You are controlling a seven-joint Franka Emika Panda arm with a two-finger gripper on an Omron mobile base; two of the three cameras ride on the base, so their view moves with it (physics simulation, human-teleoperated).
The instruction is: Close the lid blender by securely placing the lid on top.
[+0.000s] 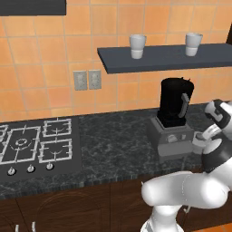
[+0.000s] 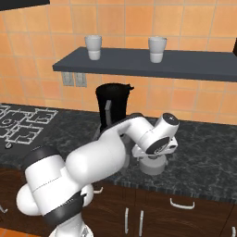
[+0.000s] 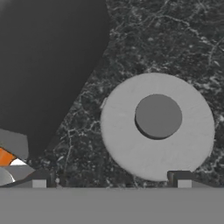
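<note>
A white robot arm's gripper (image 3: 111, 178) hovers directly above the lid (image 3: 157, 126), its fingers spread wide, touching nothing. The lid, a round grey disc with a darker knob, lies flat on the dark marbled counter (image 1: 113, 145), just beside the blender (image 1: 173, 113). The blender's tall black jar stands open-topped.
</note>
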